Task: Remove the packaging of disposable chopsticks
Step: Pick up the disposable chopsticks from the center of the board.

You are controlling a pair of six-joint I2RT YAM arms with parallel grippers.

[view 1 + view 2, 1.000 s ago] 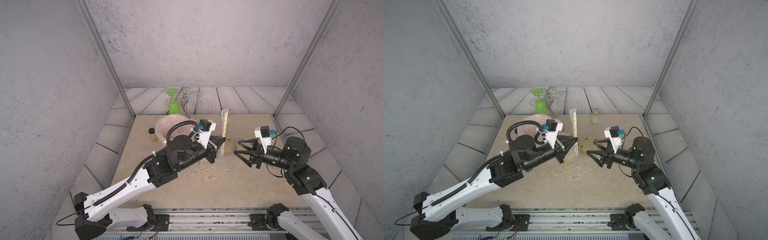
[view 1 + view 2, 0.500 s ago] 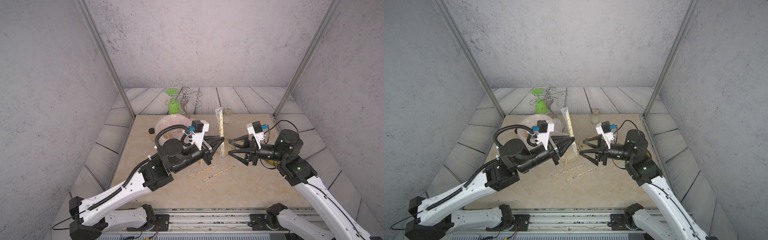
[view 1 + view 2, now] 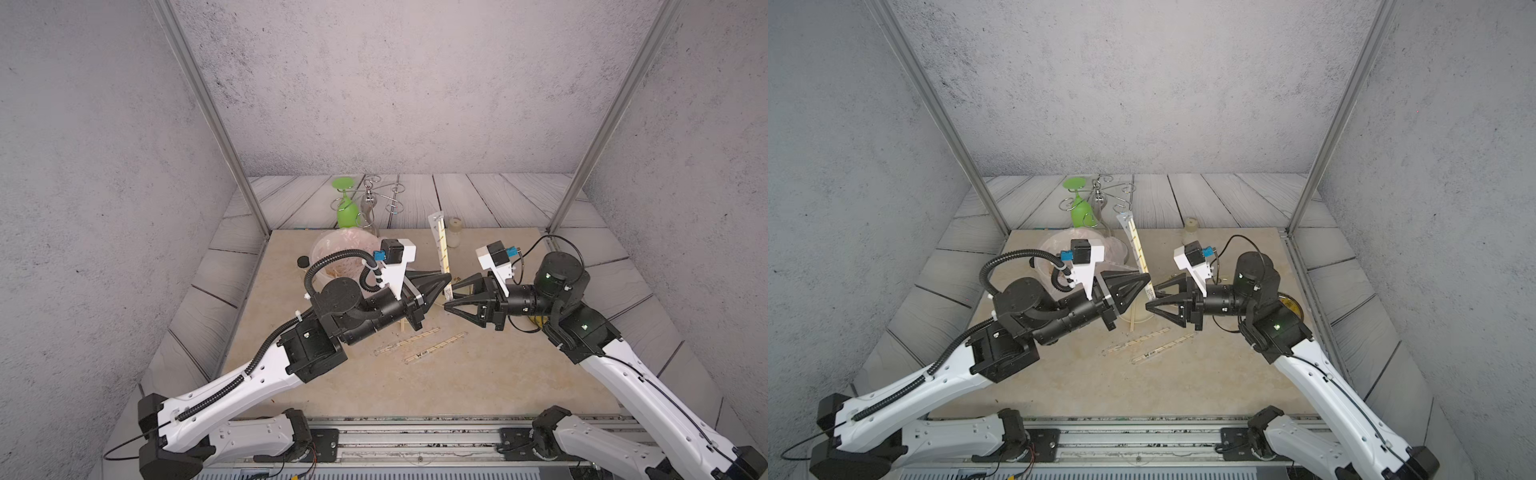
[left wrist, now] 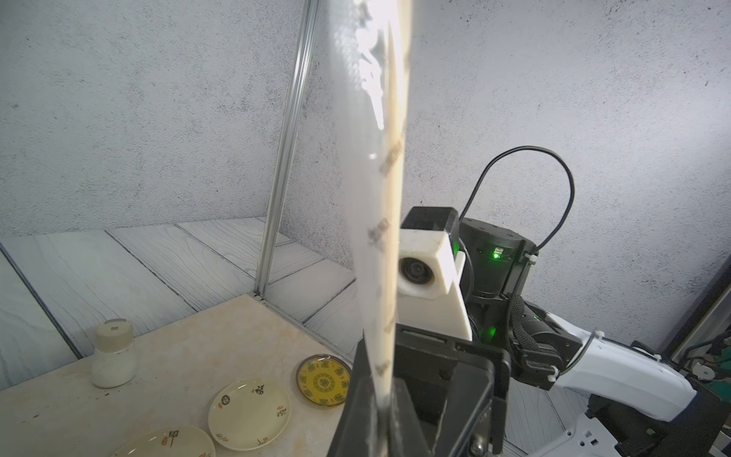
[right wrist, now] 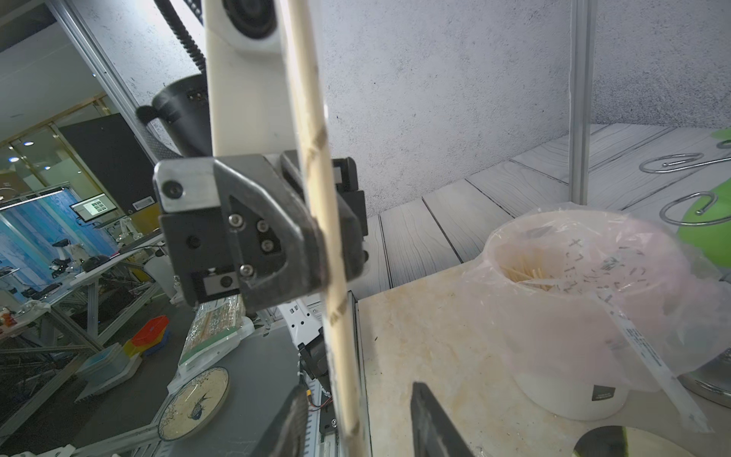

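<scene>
In both top views, find the packaging (image 3: pixel 441 245) upright over the table (image 3: pixel 374 390), pinched low from 9 o'clock by the left gripper (image 3: pixel 448 277). Note the right gripper (image 3: pixel 450 296) at 3 o'clock, spread around its bottom end. Left wrist view: confirm packaging (image 4: pixel 375 198) clamped. Right wrist view: see disposable chopsticks (image 5: pixel 314 158) inside, between parted fingers (image 5: pixel 290 431).

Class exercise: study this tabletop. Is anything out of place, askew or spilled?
Yes. A clear printed plastic sleeve hangs over the rim of the white bin lined with a pinkish bag, part inside, the rest trailing down its outer side in the right wrist view. Discarded wrapping would normally lie wholly inside.
</scene>
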